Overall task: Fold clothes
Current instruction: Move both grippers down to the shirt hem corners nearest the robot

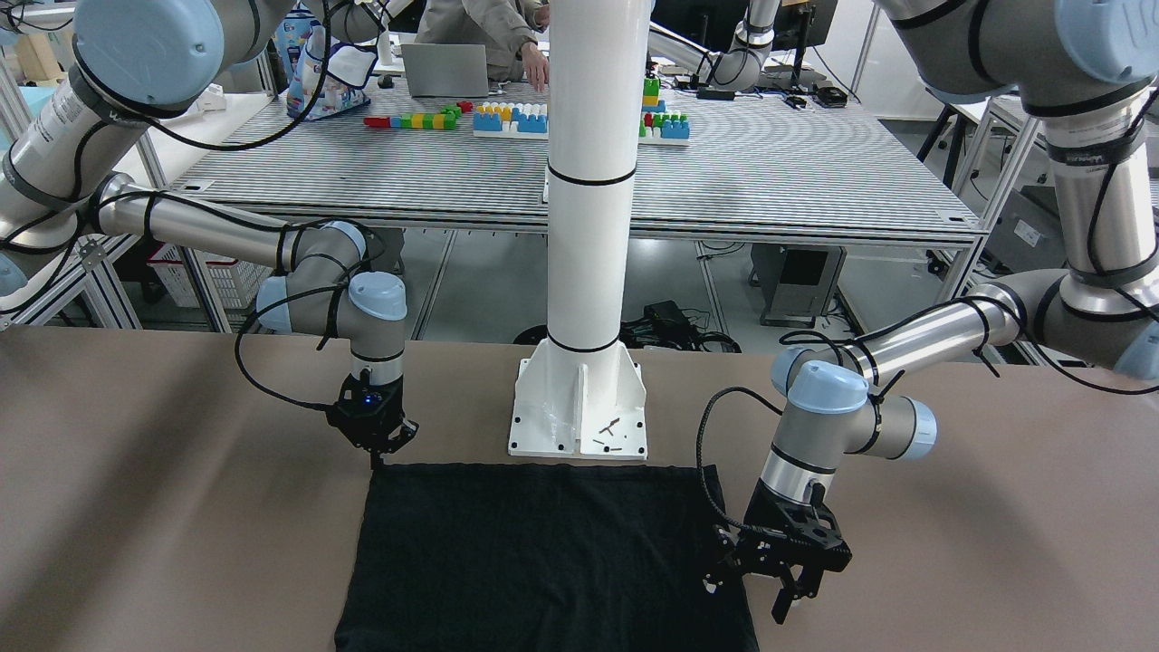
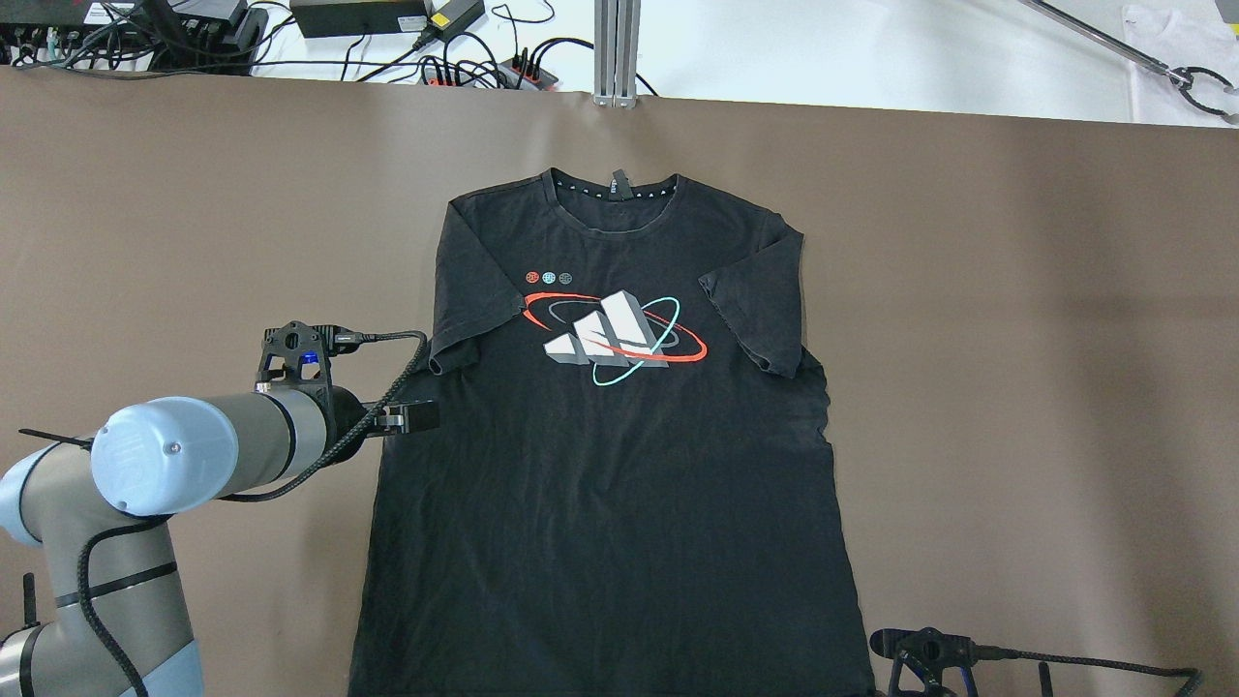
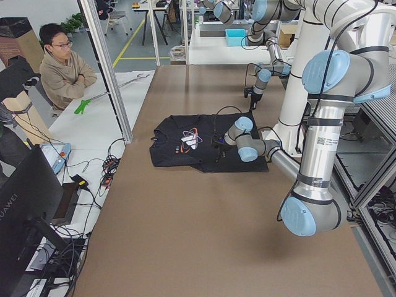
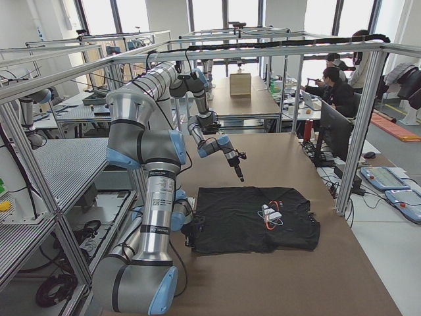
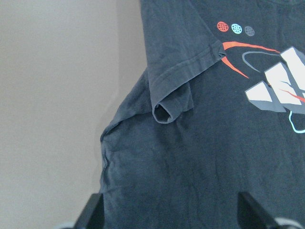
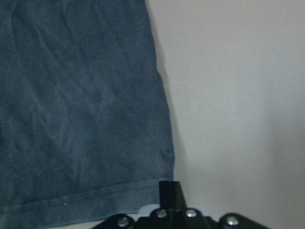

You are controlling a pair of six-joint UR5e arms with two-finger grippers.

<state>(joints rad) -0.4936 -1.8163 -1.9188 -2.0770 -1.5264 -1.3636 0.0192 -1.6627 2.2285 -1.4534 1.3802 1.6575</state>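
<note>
A black T-shirt (image 2: pixel 600 465) with a white, red and teal logo lies flat and face up on the brown table, collar at the far side. My left gripper (image 2: pixel 411 418) is open and hovers over the shirt's edge just below its sleeve (image 5: pixel 174 90). In the left wrist view its fingers (image 5: pixel 95 212) stand wide apart above the cloth (image 5: pixel 214 143). My right gripper (image 1: pixel 376 457) is shut, with its tips at the near hem corner of the shirt (image 6: pixel 76 105). I cannot tell whether it pinches cloth.
The white column base (image 1: pixel 579 398) stands just behind the hem. Cables and power strips (image 2: pixel 465 58) lie past the table's far edge, with a grabber tool (image 2: pixel 1162 68) at the far right. A person (image 3: pixel 62 68) sits beyond the far side. Brown table (image 2: pixel 1016 339) surrounds the shirt.
</note>
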